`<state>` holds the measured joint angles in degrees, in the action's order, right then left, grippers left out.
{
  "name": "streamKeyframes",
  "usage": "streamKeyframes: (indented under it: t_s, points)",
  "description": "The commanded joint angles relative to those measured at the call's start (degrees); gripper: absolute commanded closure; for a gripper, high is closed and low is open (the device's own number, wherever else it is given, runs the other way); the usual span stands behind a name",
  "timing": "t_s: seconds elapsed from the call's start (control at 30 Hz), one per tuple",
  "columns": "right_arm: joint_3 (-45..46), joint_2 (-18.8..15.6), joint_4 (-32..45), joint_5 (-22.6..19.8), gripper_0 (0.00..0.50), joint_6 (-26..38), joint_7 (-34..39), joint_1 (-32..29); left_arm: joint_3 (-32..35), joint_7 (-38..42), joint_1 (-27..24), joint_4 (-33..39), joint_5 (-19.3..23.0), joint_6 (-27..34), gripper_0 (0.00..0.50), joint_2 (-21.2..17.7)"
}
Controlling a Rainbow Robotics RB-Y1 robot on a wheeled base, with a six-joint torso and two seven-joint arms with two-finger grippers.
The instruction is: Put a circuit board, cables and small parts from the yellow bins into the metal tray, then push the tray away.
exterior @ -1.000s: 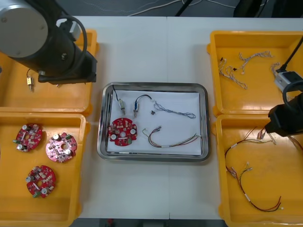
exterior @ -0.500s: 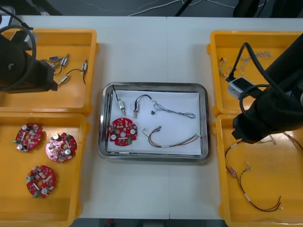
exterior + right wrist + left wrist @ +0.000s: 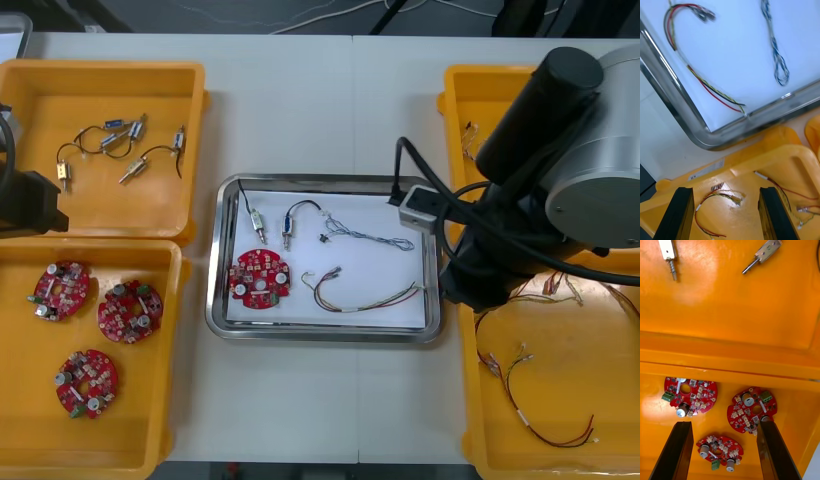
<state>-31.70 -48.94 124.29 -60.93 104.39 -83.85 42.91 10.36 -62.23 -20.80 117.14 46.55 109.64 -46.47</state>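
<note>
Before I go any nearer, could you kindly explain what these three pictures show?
It is a two-armed robot at a light table. One picture looks down from above the arms; the other two come from cameras on its wrists. The metal tray in the middle holds a red circuit board, a blue and white cable, a red and yellow cable and small metal parts. Yellow bins at each side hold more boards, parts and cables. The left gripper hangs open above the left-hand bins; the right gripper hangs open above a cable bin beside the tray's corner. Neither holds anything.
</note>
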Motion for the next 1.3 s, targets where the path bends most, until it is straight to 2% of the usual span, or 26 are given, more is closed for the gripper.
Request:
streamKeyframes:
  t_s: [0.03,0.2,0.33,0.57,0.77,0.97,1.3]
  points:
    - [-6.45,4.29,-1.85,0.99,0.0,-2.26,-5.97,5.69,3.27,-4.92,2.87,3.18,-0.32,0.36,0.0,-2.75]
    - [-10.93,7.37,-3.35,1.95,0.0,-4.02,-10.01,7.89,4.59,-7.82,3.58,3.71,-1.99,0.36,0.0,-2.75]
    - [-14.53,9.83,-3.35,5.38,0.0,-5.51,-12.39,8.33,5.29,-10.11,3.75,3.27,-2.51,0.36,0.0,-2.58]
    - [-22.09,13.26,-3.44,13.47,0.0,-10.43,-13.27,8.5,5.99,-11.95,4.37,3.27,-1.02,0.36,0.0,-2.67]
    - [-27.98,15.72,-4.14,18.39,0.0,-11.66,-13.27,8.68,5.99,-13.01,4.37,3.27,0.83,0.36,0.0,-2.67]
    - [-32.81,17.91,-4.84,22.7,0.0,-12.1,-13.09,8.77,5.99,-13.18,4.28,3.36,2.14,0.36,0.0,-2.67]
    - [-37.12,20.46,-9.06,27.53,0.0,-15.44,-12.21,8.41,5.99,-13.18,4.28,3.27,1.35,0.36,0.0,-2.67]
